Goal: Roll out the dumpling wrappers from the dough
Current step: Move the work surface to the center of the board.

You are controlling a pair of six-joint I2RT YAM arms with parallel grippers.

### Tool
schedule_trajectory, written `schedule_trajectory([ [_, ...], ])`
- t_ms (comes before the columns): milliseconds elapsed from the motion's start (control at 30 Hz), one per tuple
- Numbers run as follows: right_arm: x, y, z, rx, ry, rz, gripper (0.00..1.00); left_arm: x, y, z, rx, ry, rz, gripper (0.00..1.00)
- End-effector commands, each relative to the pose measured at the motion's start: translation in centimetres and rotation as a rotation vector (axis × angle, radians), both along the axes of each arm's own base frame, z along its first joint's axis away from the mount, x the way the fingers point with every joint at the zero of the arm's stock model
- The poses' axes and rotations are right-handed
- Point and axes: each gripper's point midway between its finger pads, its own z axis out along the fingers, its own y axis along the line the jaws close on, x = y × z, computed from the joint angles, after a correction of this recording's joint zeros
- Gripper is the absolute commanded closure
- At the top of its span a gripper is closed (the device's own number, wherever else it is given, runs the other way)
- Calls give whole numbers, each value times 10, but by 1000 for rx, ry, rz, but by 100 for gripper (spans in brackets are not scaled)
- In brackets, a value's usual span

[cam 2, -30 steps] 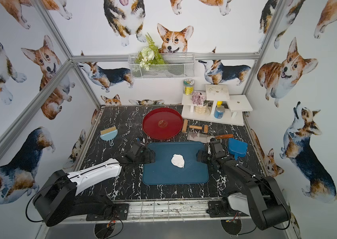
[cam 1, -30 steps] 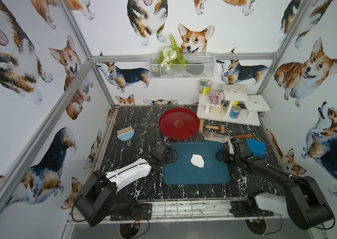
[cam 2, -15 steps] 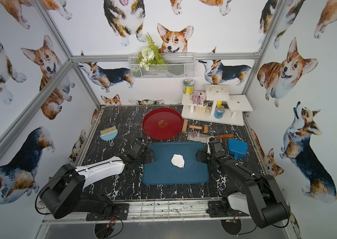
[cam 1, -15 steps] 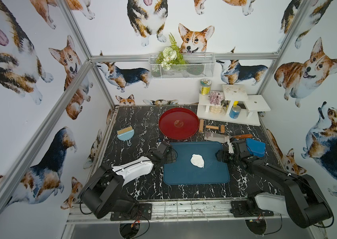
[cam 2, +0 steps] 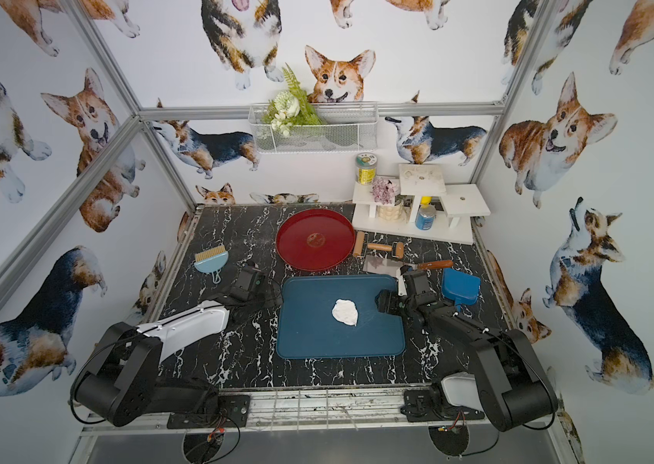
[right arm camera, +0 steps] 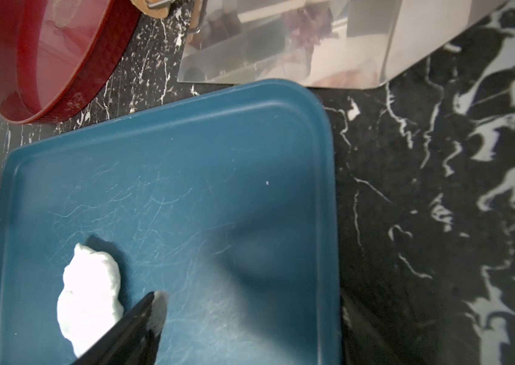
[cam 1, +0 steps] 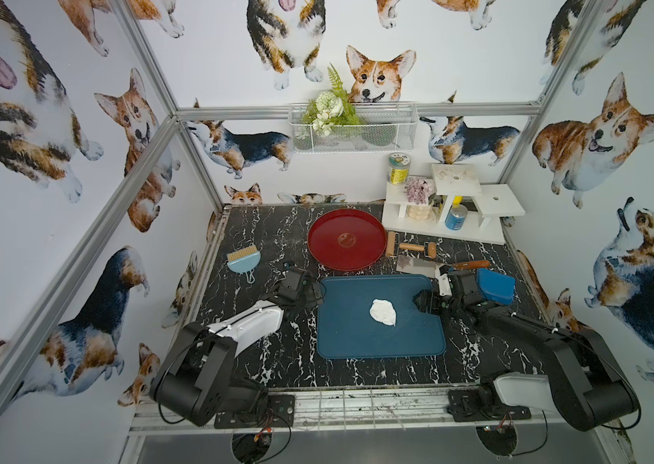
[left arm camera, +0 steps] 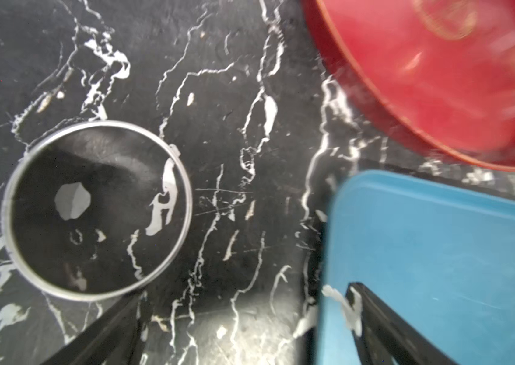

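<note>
We see the soft white lump of dough [cam 1: 383,317] lying on the dark blue rectangular plastic tray [cam 1: 357,341], a little right of the tray's middle and near the centre of both top views. It is an uneven lump and nothing is touching it there.

The right gripper [cam 1: 421,301] sits low over the tray's right edge, just right of the dough. In the right wrist view one dark finger [right arm camera: 152,313] shows at the lower edge right next to the lump. Its jaws stand well apart with only bare tray between them.

The left gripper [left arm camera: 243,294] is off the tray's left edge, over the black white-veined marble tabletop [cam 1: 261,237]. Its jaws are spread wide and hold nothing. White scraps cling to the finger [left arm camera: 373,316] over the tray's corner. A round metal cutter ring [left arm camera: 189,202] lies flat on the marble at the left of that wrist view.

The round red plate [cam 1: 346,239] lies above the tray in both top views. To its right lie a wooden roller [cam 1: 417,247] and a shiny metal scraper with a wooden handle [cam 1: 415,265].
</note>
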Motion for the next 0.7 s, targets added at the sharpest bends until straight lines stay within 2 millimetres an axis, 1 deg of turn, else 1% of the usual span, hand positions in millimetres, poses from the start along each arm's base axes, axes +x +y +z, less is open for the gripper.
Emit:
schedule_trajectory([
  [0,-25,23,-14,83,133,61,14,3,-7,13,-49,-47,-25,0],
  [200,-28,62,-12,128,156,116,15,-3,-10,23,-86,-64,-39,0],
  [300,-26,80,-7,148,145,147,16,-6,-8,26,-85,-74,-39,0],
  [367,-24,88,-5,147,140,164,16,-6,-9,29,-89,-84,-48,0],
  [433,-17,86,0,125,121,146,16,-7,-12,34,-104,-102,-59,0],
  [533,0,73,15,44,44,96,16,-9,-15,42,-132,-147,-83,0],
  [667,29,56,52,-62,-104,37,16,-11,-21,56,-171,-216,-124,0],
])
